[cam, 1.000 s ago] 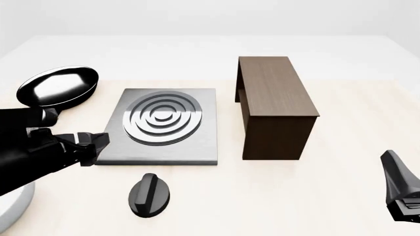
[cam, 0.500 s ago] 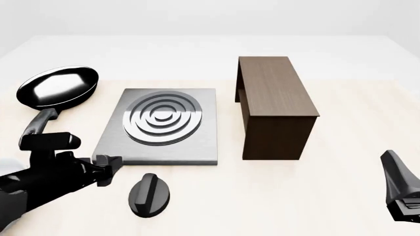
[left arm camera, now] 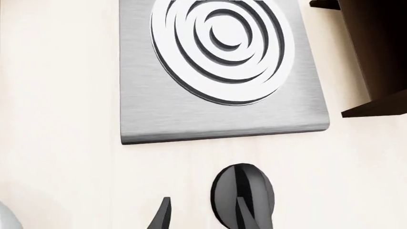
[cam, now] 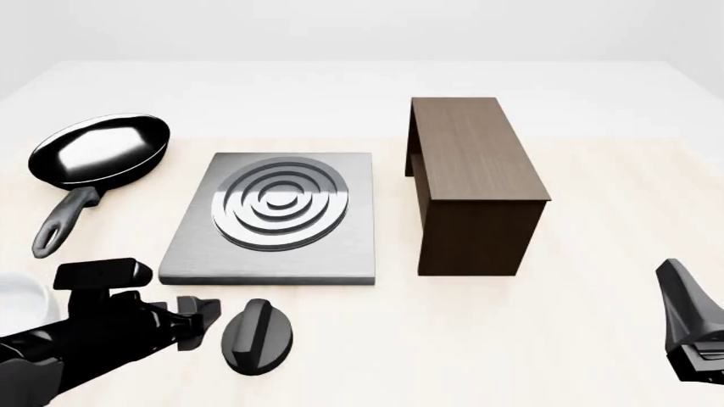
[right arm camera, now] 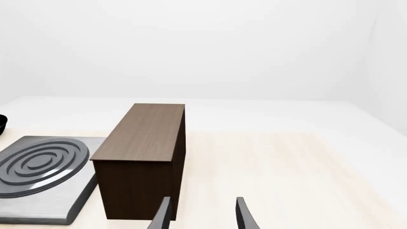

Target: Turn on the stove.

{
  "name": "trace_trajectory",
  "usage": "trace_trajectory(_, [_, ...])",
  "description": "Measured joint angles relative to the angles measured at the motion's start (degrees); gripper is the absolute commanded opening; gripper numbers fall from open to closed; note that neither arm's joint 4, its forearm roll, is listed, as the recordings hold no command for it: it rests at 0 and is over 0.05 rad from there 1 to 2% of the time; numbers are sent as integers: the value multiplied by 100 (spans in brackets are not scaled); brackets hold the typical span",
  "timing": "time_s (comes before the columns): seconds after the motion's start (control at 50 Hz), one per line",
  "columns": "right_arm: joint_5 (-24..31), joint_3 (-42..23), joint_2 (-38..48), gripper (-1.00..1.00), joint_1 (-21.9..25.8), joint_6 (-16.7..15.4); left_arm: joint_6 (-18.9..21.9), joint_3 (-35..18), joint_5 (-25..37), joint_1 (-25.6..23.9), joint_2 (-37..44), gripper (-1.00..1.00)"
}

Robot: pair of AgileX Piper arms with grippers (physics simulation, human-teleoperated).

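Stove (cam: pixel 271 222), the grey metal slab with its raised silver rings, is lying flat on the pale table (cam: pixel 588 331) a little left of the middle as I am looking down from the arms' side. In the left wrist view the slab (left arm camera: pixel 216 81) is filling the upper middle of the frame, rings bright against the brushed plate.

At three o'clock from the slab, the dark brown wooden stand (cam: pixel 476 182) is sitting upright, near the slab but apart from it, a strip of bare table between them. The right wrist view is showing the stand (right arm camera: pixel 143 157) end-on, with the slab (right arm camera: pixel 41 176) just left of it.

At ten o'clock from the slab, the black frying pan (cam: pixel 100 151) is resting with its handle pointing toward the near edge.

The left gripper (cam: pixel 203 320) is hanging low at seven o'clock from the slab, right beside the knob; from the front I cannot tell whether it is touching. Its fingers are standing parted in the left wrist view (left arm camera: pixel 203 217), one finger lying in front of the knob, the other off to the side, gripping nothing.

The right gripper (cam: pixel 684 326) is sitting at the far right near edge, well apart from everything; its own camera (right arm camera: pixel 200 214) is showing the fingers spread and empty.

The small black ridged knob (cam: pixel 257 336) is lying at six o'clock from the slab, just off its near edge, seen also in the left wrist view (left arm camera: pixel 241 193).
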Motion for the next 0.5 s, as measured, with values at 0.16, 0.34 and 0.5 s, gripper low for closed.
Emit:
trace_trajectory(0.16, [0,0,0,100,0,0,-134,119,-219,-85,202,100])
trace_trajectory(0.34, [0,0,0,100,0,0,-336,275,-577,-238,543,100])
trace_trajectory(0.5, [0,0,0,100,0,-1,-496,379,-856,-355,818,100])
